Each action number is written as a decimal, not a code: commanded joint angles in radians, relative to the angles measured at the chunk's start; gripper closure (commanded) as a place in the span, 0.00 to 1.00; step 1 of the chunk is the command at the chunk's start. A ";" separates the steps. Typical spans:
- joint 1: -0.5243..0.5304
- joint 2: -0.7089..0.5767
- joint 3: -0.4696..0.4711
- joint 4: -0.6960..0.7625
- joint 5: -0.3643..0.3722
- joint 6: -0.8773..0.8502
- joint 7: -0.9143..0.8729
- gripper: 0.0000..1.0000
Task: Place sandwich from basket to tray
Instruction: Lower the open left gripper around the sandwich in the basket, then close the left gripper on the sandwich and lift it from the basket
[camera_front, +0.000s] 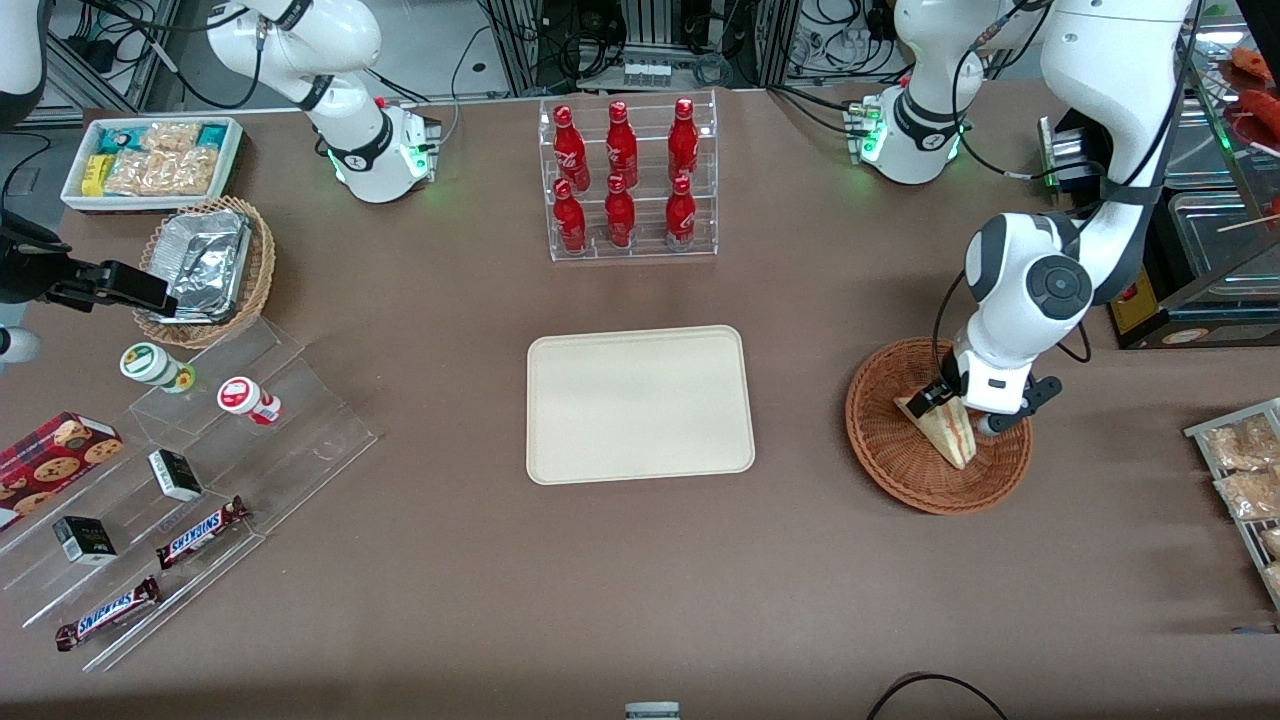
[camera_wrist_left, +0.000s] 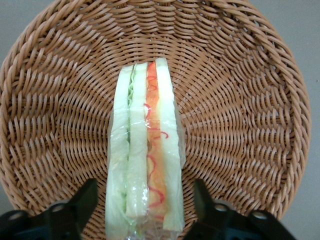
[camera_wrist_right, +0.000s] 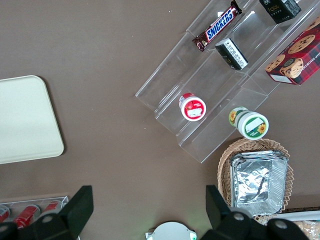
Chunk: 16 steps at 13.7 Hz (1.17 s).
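- In the round reddish-brown woven wicker basket (camera_front: 938, 437), toward the working arm's end of the table, lies the triangular wrapped sandwich (camera_front: 945, 426) with red and light green filling.
- The left arm's black two-finger gripper (camera_front: 957, 405) is low over the basket, its fingers (camera_wrist_left: 82, 202) spread wide with one on each side of the sandwich. They do not press it, so it holds nothing.
- The task looks to be at its beginning: the grasp is not yet made, and the lift, carry and release are all left.
- The flat rectangular cream-beige plastic tray (camera_front: 640, 404) stands bare at the table's middle, well apart from the basket.
- The wrist view shows the gaps between fingers and sandwich; the front view hides them but shows the way to the tray.
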<state>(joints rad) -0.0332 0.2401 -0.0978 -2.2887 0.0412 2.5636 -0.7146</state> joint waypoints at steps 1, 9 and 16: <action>-0.005 -0.001 0.004 0.005 0.003 0.015 -0.014 1.00; -0.033 -0.197 -0.014 0.092 0.005 -0.305 -0.014 1.00; -0.316 -0.138 -0.042 0.305 0.006 -0.477 -0.132 1.00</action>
<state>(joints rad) -0.2716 0.0430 -0.1470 -2.0573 0.0414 2.1216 -0.8006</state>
